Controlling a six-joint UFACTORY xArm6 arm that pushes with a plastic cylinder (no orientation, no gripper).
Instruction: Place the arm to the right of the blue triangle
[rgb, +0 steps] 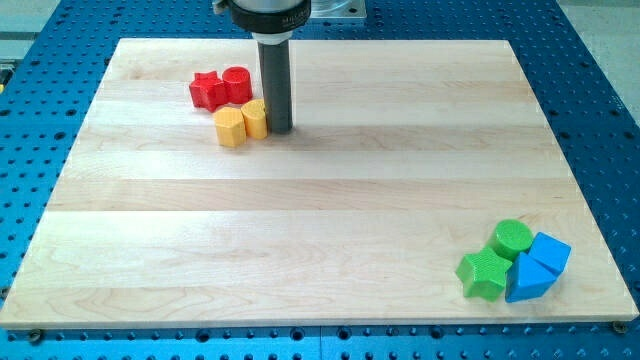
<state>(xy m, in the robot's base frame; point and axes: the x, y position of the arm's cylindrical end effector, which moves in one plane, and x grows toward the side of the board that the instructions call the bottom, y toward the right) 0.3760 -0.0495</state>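
Nearest, at the view's bottom right corner of the worktop (320, 240), sits a tight cluster of four blocks. The blue triangle (527, 282) lies lowest, close to the board's bottom edge. A blue cube (549, 254) touches it on the upper right. A green star (484, 273) sits just to the view's left of the triangle, touching or nearly so. A green cylinder (513, 238) stands above, between the star and the cube.

The middle of the light wooden board carries nothing else.

Farther off, toward the view's top left, two yellow blocks sit together: a yellow hexagon-like block (230, 127) and a yellow heart-shaped block. Behind them are a red star (207, 91) and a red cylinder (237, 84), touching.

The arm has no hand; it ends in a dark rod. The tip (277, 129) rests just to the view's right of the yellow heart-shaped block, apparently touching it, well apart from the blue triangle.
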